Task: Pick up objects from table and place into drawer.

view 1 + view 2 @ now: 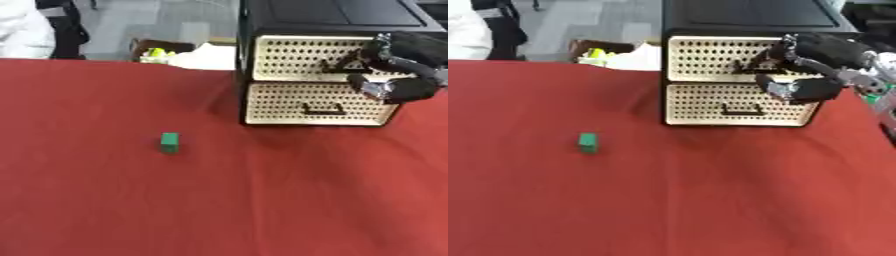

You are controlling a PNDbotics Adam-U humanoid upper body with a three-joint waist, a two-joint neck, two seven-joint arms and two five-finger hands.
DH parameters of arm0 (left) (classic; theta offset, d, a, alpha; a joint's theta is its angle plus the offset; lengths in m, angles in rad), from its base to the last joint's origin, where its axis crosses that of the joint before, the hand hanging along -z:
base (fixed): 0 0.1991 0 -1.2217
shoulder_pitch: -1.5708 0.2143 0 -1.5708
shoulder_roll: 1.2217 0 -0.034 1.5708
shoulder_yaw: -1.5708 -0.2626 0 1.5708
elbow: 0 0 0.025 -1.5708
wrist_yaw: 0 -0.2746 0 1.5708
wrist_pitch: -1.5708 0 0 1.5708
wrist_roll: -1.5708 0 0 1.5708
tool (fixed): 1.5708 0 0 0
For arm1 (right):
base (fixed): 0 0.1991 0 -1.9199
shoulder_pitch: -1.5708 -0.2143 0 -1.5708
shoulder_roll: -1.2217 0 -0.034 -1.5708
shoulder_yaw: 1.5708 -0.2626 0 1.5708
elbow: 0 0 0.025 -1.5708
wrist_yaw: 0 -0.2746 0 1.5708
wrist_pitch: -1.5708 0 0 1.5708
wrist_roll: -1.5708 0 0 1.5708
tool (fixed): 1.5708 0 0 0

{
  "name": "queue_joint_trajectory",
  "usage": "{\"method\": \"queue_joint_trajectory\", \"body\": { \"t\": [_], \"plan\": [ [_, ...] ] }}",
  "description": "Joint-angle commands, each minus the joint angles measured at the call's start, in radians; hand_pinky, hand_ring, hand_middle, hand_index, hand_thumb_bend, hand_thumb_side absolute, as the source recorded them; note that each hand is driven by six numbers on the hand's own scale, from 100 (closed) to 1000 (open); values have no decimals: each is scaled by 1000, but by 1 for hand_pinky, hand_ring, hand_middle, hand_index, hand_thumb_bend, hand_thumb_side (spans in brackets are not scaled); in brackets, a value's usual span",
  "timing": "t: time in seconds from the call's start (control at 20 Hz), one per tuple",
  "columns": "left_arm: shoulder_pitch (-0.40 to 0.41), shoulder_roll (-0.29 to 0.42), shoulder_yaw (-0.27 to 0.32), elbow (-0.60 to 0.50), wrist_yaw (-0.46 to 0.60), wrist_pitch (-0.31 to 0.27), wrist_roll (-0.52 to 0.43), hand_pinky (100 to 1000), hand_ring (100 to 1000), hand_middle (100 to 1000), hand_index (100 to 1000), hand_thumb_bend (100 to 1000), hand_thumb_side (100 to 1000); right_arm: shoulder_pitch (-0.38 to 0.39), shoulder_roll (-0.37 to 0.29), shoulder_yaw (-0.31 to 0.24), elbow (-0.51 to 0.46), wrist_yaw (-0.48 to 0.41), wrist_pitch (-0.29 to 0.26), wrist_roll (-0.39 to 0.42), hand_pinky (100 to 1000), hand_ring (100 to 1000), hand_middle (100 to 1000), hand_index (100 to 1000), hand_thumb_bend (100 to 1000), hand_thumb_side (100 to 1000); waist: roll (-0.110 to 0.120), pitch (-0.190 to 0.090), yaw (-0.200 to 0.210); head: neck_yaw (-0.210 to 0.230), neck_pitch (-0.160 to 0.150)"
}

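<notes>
A small green block [170, 142] stands alone on the red tablecloth, left of centre. At the back right is a black cabinet [332, 15] with two cream perforated drawers, both closed. My right hand [811, 70] comes in from the right in front of the top drawer [710, 57]. Its fingers [785, 50] curl at the drawer's dark handle [748, 67], with the thumb below. The bottom drawer [289, 102] and its handle [324, 109] are untouched. The hand is far from the green block. My left hand shows in neither view.
The red table [131, 210] stretches wide in front of the cabinet. Beyond its far edge sit a cardboard box with yellow-green items [157, 51] and white material [206, 56]. A person in white stands at the far left.
</notes>
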Motion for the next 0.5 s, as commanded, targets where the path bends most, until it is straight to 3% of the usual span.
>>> {"method": "queue_joint_trajectory", "body": {
  "t": [0.05, 0.5],
  "plan": [
    [-11, 5, 1, -18, 4, 1, -2, 566, 614, 709, 764, 100, 930, -4, -26, -1, 2, 26, 7, -7, 100, 100, 100, 690, 100, 1000, 0, -17, 2, -5, -12],
    [-10, 5, 1, -18, 5, 3, -3, 568, 614, 709, 763, 100, 930, 0, -29, 1, 2, 71, 32, -22, 100, 100, 100, 583, 100, 1000, -2, -21, 2, -8, -12]
  ]
}}
